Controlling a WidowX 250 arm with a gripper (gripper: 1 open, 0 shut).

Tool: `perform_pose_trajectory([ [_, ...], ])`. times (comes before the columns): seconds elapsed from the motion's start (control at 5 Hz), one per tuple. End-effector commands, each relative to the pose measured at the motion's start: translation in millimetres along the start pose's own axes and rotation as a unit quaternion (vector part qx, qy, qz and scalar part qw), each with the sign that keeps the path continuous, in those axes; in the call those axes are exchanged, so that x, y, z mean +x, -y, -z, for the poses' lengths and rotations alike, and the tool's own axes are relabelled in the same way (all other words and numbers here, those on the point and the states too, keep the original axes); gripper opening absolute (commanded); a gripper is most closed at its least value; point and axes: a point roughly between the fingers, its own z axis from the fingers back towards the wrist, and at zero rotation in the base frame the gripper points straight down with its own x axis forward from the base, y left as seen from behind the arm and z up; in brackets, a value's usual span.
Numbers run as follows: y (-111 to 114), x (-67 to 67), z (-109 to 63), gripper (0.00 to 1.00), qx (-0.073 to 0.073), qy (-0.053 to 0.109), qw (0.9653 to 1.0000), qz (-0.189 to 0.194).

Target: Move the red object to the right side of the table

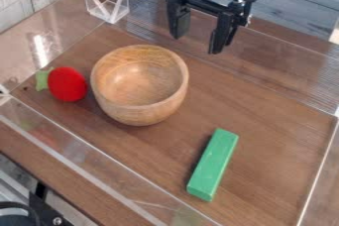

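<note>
1. The red object point(66, 84), small, round, bright red with a green leafy bit, lies on the table point(284, 121) just left of the wooden bowl point(139, 83)
2. The tool point(197, 32) hangs above, jaws spread, holding nothing

A wooden bowl point(139, 83) is sitting upright near the middle of the table point(284, 101). The red object point(66, 85) is lying just left of the bowl, its green leaf pointing away from it. A long green block point(212, 164) is lying flat in front of the bowl and to its right, well apart from it. The gripper point(197, 29) is hanging above and behind the bowl, pointing down with its dark fingers spread and gripping nothing. A clear acrylic stand point(106, 4) is standing behind the bowl to its left
</note>
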Motion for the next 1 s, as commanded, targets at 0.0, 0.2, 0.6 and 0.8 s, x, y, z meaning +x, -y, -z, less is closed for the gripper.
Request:
perform_pose_trajectory([
  [0.0, -6.1, -2.9, 3.2, 1.00, 0.007, -0.018, 0.9973, 0.072],
  [0.2, -17.6, -11.7, 10.8, 1.00, 0.012, -0.035, 0.9910, 0.129],
  [0.6, -77.6, -44.2, 8.9, 1.00, 0.032, -0.039, 0.9530, 0.299],
  [0.8, -116.2, -59.2, 10.0, 1.00, 0.038, -0.039, 0.9397, 0.338],
])
